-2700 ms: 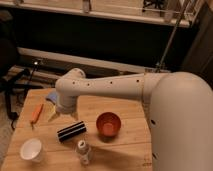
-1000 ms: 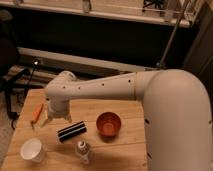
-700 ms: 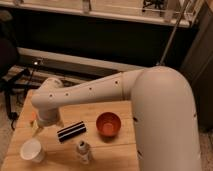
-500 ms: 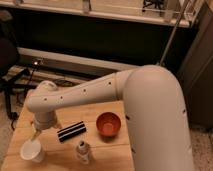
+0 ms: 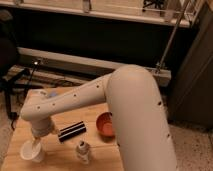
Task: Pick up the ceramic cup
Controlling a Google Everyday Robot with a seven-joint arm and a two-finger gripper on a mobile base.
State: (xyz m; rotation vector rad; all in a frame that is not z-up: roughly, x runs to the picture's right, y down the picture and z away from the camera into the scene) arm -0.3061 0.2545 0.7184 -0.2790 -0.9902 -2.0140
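**Gripper-to-target relation.** The ceramic cup (image 5: 27, 154) stands upright at the near-left corner of the surface (image 5: 60, 159), its opening facing up and its axis vertical. The gripper (image 5: 37, 144) sits directly above the cup's right rim, either touching it or just inside it (the overlap hides the exact contact). The cup therefore lies immediately below the gripper and slightly to its left. The gripper is open and not yet grasping the cup. The single arm (image 5: 75, 100) reaches the cup from the right and rear, sloping down across the surface.

**Judgement.** The coming move probably depends on vertical alignment over the rim. A small sideways error could tip or push the light cup toward the near edge.

**Surface.** The surface is a light wooden top. A black bar-shaped object (image 5: 72, 131) lies just right of the gripper. A small clear bottle (image 5: 83, 150) stands near the front edge, and the orange bowl (image 5: 104, 125) sits further right. All three are apart from the cup.

**Room.** A dark wall panel runs behind the surface, a slanted metal pole (image 5: 172, 37) stands at the right, and a dark chair (image 5: 7, 60) occupies the left.
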